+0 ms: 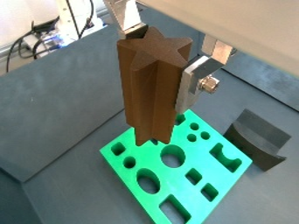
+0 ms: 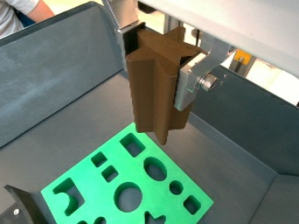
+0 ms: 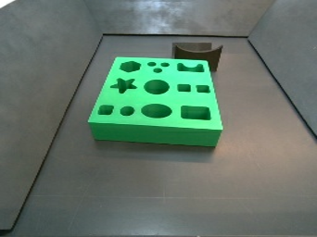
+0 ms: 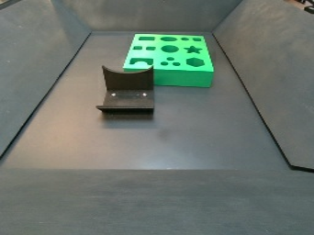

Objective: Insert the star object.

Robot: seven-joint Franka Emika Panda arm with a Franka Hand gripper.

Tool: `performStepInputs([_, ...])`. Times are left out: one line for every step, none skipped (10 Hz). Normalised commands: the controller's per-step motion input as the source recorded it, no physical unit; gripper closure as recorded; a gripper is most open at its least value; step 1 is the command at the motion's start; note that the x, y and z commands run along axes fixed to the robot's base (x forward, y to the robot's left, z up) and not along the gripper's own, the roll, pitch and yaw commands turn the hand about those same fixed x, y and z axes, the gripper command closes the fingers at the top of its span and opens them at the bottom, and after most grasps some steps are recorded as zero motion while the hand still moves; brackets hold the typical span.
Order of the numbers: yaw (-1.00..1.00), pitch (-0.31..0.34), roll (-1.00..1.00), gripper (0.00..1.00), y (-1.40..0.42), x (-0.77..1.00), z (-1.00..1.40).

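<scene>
Hand pinching the peg upright, held above the green block; hand out of both side views.

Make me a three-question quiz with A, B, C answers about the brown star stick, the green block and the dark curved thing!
1. Where is the star object?
A. Lying on the floor
B. Held in the gripper above the green block
C. Already down in a hole

2. What colour is the block with the holes?
A. Green
B. Red
C. Yellow

3. Is the star-shaped hole filled?
A. Yes, with the peg
B. Yes, with the dark curved piece
C. No, it is empty

Answers: 1 B, both wrist views show the peg between the silver fingers, over the block. 2 A, it is bright green in every view. 3 C, a side view shows the hole open, and the curved piece sits on the floor beside the block.
</scene>
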Motion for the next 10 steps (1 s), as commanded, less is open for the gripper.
performStepInputs([-0.49, 0.059, 0.00, 1.00, 0.47, -0.21, -0.65])
performStepInputs([-0.49, 0.086, 0.00, 1.00, 0.51, -0.13, -0.74])
performStepInputs([-0.51, 0.107, -0.02, 1.00, 0.51, -0.07, -0.91])
performStepInputs([-0.46, 0.060, -0.05, 1.00, 0.54, 0.00, -0.99])
performStepInputs([-0.40, 0.053, 0.00, 1.00, 0.63, 0.00, -0.97])
performStepInputs([-0.38, 0.044, 0.00, 1.00, 0.65, -0.01, -0.92])
performStepInputs([-0.41, 0.041, 0.00, 1.00, 0.62, -0.05, -0.95])
performStepInputs([-0.55, -0.063, -0.04, 1.00, 0.36, -0.19, -0.95])
performStepInputs([-0.45, -0.259, -0.14, 1.00, 0.21, -0.09, -0.53])
performStepInputs([-0.39, -0.384, -0.12, 1.00, 0.00, -0.22, -0.40])
